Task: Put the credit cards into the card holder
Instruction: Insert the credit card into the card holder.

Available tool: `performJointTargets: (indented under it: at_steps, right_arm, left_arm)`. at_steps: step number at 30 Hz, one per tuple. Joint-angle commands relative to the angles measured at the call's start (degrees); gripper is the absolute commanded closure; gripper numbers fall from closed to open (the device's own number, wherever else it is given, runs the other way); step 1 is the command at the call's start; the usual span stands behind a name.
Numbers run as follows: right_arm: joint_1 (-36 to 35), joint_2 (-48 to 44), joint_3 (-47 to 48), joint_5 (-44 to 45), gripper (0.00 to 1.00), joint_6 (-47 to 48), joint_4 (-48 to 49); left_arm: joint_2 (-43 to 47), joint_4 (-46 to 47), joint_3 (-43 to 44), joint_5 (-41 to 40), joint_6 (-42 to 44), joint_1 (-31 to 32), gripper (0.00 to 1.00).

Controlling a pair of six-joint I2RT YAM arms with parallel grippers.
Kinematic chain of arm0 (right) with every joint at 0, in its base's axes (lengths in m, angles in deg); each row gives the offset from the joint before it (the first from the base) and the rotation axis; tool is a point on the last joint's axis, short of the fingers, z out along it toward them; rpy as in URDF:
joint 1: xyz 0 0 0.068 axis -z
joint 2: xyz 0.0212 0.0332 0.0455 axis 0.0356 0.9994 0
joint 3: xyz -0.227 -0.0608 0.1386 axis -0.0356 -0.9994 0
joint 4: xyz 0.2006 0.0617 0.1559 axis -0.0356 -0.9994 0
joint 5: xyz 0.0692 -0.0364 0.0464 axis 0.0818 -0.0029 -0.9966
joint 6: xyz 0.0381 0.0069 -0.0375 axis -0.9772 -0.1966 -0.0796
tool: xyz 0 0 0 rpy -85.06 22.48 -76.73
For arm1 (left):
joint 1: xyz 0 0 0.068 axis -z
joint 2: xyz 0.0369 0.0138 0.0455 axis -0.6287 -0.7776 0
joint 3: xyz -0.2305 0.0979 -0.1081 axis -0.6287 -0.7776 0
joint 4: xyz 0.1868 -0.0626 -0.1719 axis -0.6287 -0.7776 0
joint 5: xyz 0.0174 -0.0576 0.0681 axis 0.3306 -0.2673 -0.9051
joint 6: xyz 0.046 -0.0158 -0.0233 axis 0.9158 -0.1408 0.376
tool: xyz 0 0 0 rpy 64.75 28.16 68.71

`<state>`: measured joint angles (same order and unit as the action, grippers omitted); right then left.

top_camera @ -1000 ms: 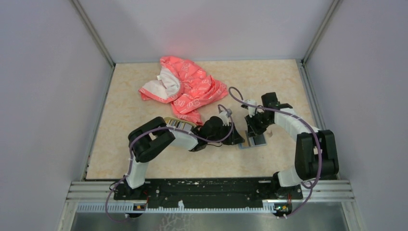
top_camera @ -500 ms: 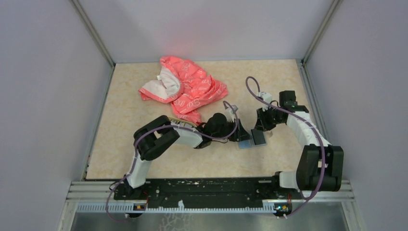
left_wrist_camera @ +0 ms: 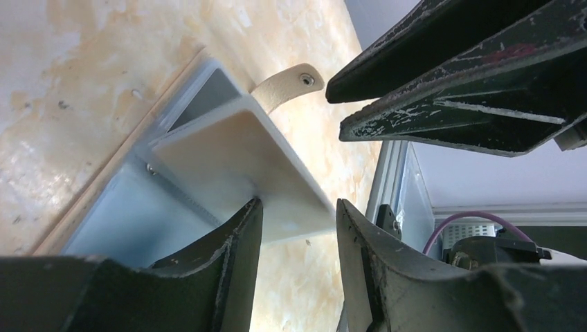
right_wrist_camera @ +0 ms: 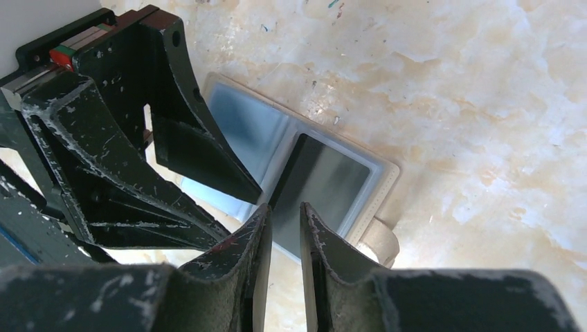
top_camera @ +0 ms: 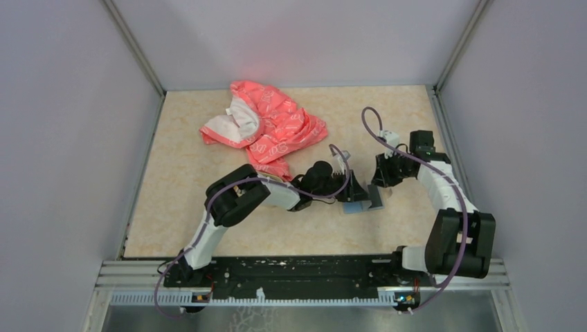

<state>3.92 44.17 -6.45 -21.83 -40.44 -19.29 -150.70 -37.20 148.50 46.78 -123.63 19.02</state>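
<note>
Top external view: left gripper [top_camera: 351, 188] is half open, straddling a lifted leaf of the card holder [top_camera: 356, 207] (no visible pinch). The holder lies open between both grippers. The right gripper [top_camera: 380, 185], jaws nearly closed, holds nothing and hovers above the holder.

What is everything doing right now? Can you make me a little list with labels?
card holder: lying open on the table, blue-grey inside facing up
dark card: on the holder's inside; can't tell if it is tucked in
left pincer: open, astride one edge of the holder
right pincer: tips above the holder; holding nothing
pink cloth: crumpled at the back of the table
</note>
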Motion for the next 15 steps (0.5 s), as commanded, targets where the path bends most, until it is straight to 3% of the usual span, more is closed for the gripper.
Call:
performJointTargets:
  at_steps: [1,9,15]
  right_arm:
    - [1.1,-3.2,1.9,-0.9,0.78,0.2,1.3]
    - [2.5,-5.0,1.7,-2.2,0.77,0.3,1.7]
    - [3.0,-6.8,1.8,-5.0,0.77,2.2,0.8]
  left_arm:
    - [-1.8,2.2,3.1,1.9,-0.4,-0.2,0.5]
    - [-1.9,2.8,4.4,2.9,0.4,-0.3,0.5]
    - [6.9,4.4,-3.5,-1.0,6.3,-0.2,0.51]
